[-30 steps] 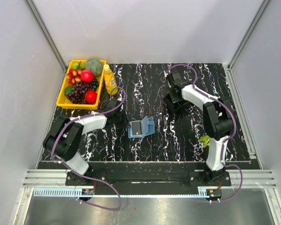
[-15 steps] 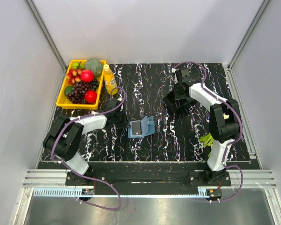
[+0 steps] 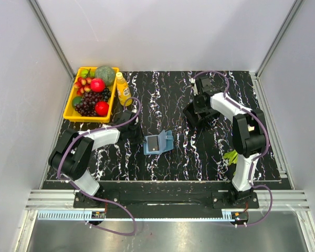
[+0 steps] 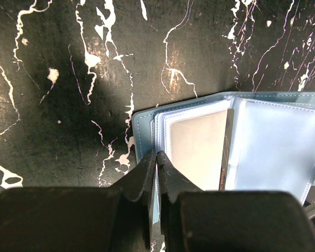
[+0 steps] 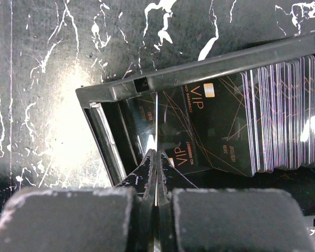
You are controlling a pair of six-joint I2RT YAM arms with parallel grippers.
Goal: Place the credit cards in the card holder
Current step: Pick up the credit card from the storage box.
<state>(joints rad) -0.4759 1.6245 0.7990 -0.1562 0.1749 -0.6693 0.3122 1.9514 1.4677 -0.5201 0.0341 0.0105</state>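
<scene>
The blue card holder (image 3: 158,142) lies open mid-table, its clear sleeves (image 4: 273,147) facing up. My left gripper (image 3: 144,139) (image 4: 156,155) is shut on its left cover edge. A dark strip with orange print (image 4: 226,157) stands between two sleeves. At the back right a black box (image 3: 190,116) holds a row of dark credit cards (image 5: 283,121) marked VIP. My right gripper (image 3: 193,111) (image 5: 156,155) reaches into the left end of that box (image 5: 147,84). It is shut on one credit card (image 5: 156,121), seen edge-on as a thin bright line.
A yellow tray (image 3: 69,111) of fruit sits at the back left, with a yellow bottle (image 3: 123,89) beside it. A small green thing (image 3: 229,156) lies by the right arm's lower link. Walls close in the black marbled table (image 3: 163,94) on three sides.
The right arm's wrist swung up and right, then came back down over the black box. The left arm and the card holder stayed still.
</scene>
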